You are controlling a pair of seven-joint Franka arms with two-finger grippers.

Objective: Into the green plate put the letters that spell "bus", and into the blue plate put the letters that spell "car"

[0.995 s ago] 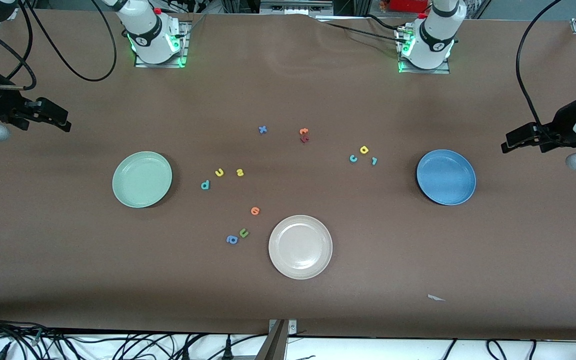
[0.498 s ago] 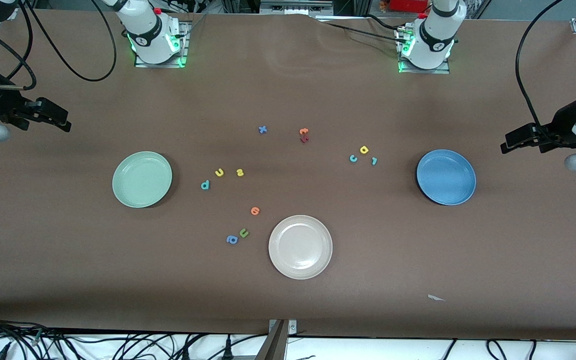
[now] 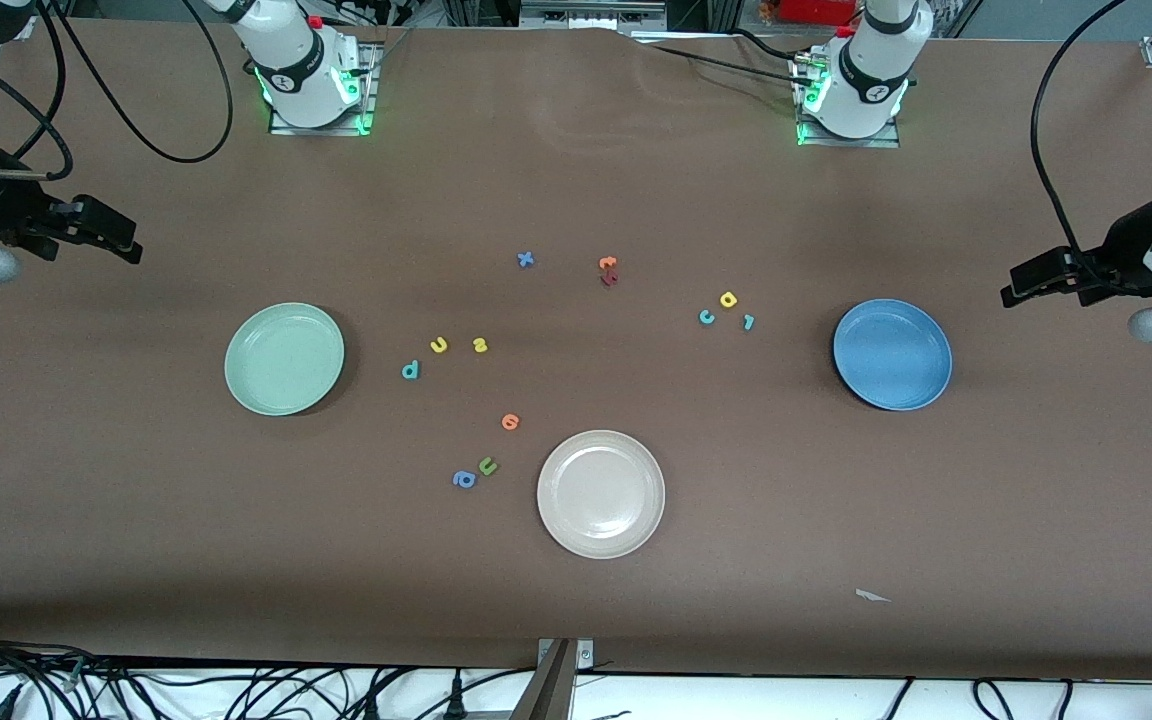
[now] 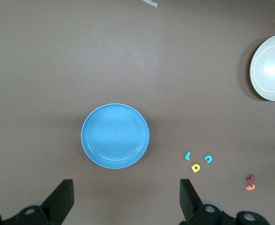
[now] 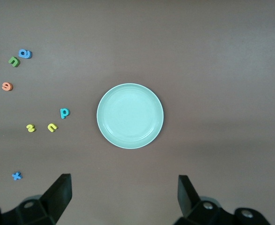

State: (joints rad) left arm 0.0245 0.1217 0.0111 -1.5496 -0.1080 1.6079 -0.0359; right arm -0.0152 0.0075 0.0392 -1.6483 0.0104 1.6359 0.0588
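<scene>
The green plate [image 3: 284, 358] [image 5: 130, 116] lies toward the right arm's end of the table. Beside it, toward the middle, are the teal "d" [image 3: 410, 370] [image 5: 64, 112], yellow "u" [image 3: 438, 345] [image 5: 52, 127] and yellow "s" [image 3: 479, 345] [image 5: 30, 127]. The blue plate [image 3: 892, 354] [image 4: 115, 136] lies toward the left arm's end, with the teal "c" [image 3: 706, 317] [image 4: 208, 159], yellow "a" [image 3: 728, 299] [image 4: 196, 168] and teal "r" [image 3: 748, 321] [image 4: 188, 155] beside it. My right gripper [image 3: 124, 243] [image 5: 123, 199] and left gripper [image 3: 1014, 290] [image 4: 126, 201] hang open and empty over bare table at their own ends.
A cream-white plate [image 3: 601, 493] sits nearest the front camera. Near it lie an orange letter [image 3: 510, 421], a green "u" [image 3: 487, 465] and a blue "a" [image 3: 464, 479]. A blue "x" [image 3: 525, 259] and orange and red letters [image 3: 608, 270] lie nearer the bases.
</scene>
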